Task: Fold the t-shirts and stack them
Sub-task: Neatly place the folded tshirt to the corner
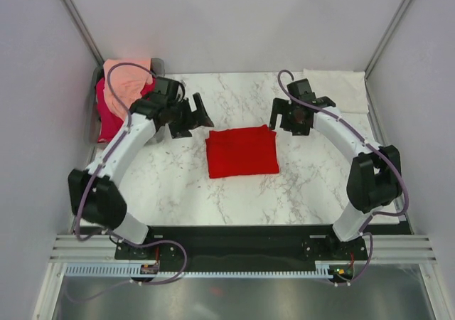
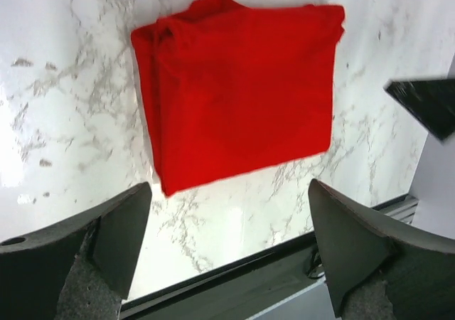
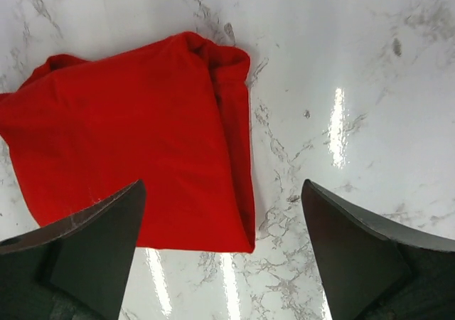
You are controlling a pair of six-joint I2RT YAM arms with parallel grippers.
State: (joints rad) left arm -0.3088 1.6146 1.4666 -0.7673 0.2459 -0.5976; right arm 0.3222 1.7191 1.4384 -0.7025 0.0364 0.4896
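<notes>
Both pairs of jaws stand wide apart, holding nothing. The left gripper and the right gripper hang over the counter, flanking the far corners of the red t-shirt. It lies mid-counter, folded into a flat, nearly square packet. Its slightly longer axis runs left to right, a little askew, with stacked fold layers along one side edge.

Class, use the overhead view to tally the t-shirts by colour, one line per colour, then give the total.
Red t-shirt: 1
Peach t-shirt: 1
Magenta-pink t-shirt: 1
Cream-white t-shirt: 1
Total: 4
</notes>
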